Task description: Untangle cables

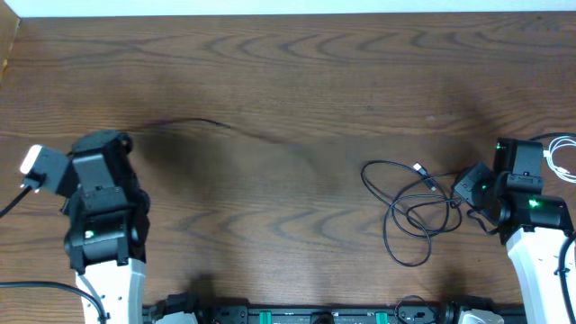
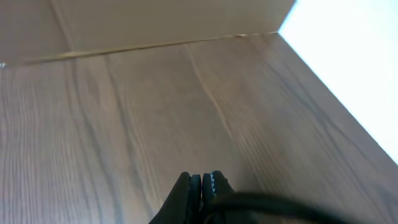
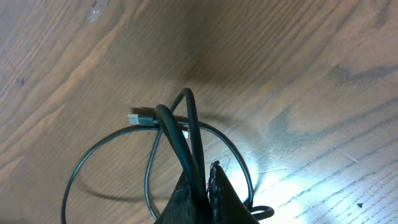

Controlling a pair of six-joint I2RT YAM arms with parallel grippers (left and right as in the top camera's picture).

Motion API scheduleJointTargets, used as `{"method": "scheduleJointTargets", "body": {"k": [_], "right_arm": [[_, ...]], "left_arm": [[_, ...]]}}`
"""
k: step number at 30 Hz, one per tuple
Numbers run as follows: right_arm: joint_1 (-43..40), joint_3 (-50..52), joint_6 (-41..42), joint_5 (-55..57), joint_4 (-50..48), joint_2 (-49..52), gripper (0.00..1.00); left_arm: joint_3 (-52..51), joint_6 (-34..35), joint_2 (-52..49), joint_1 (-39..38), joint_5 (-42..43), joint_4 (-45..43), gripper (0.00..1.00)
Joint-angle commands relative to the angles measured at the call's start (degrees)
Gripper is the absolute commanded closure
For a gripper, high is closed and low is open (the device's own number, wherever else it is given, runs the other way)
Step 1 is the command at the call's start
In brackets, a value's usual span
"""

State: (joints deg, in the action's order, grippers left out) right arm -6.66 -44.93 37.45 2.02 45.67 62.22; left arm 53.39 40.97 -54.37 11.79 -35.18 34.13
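A tangle of black cables (image 1: 418, 209) lies in loops right of the table's middle, with a small plug (image 1: 420, 168) at its top. My right gripper (image 1: 471, 185) is shut on a doubled strand of black cable (image 3: 186, 134) at the tangle's right side. More loops and the plug (image 3: 140, 117) lie beyond its fingertips (image 3: 216, 169). A thin black cable (image 1: 211, 123) runs right from my left gripper (image 1: 117, 141). That gripper (image 2: 203, 178) is shut, and the blurred black cable (image 2: 280, 202) leaves from low at its jaws. A white cable (image 1: 563, 149) lies at the right edge.
The wooden table (image 1: 297, 72) ends at a white wall along the top and at a cardboard panel (image 2: 155, 22) by the far left corner. Thick black arm wires (image 1: 13, 205) hang beside the left arm.
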Motion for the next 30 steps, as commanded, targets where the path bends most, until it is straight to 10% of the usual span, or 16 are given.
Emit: {"method": "scheduleJointTargets", "body": {"k": [1, 6, 13, 22, 30], "right_arm": [[-0.55, -0.39, -1.33, 1.33, 0.24, -0.07, 0.99], [-0.52, -0.39, -1.31, 0.24, 0.24, -0.07, 0.99], [-0.52, -0.39, -1.29, -1.77, -1.07, -0.07, 0.99], [0.09, -0.39, -6.32, -15.02, -3.87, -0.07, 0.99], [3.54, -0.39, -23.30, -43.95, -15.58, -0.07, 0.99]], "left_arm": [[0.83, 4.17, -1.55, 6.84, 7.85, 0.13, 0.92], [0.83, 4.44, -4.72, 14.95, 30.18, -0.61, 0.92], [0.83, -15.76, -8.04, 12.09, 69.94, -10.88, 0.92], [0.83, -19.39, -10.34, -3.82, 69.96, -12.46, 0.92], [0.83, -19.23, -18.18, -15.56, 58.99, -12.37, 0.48]]}}
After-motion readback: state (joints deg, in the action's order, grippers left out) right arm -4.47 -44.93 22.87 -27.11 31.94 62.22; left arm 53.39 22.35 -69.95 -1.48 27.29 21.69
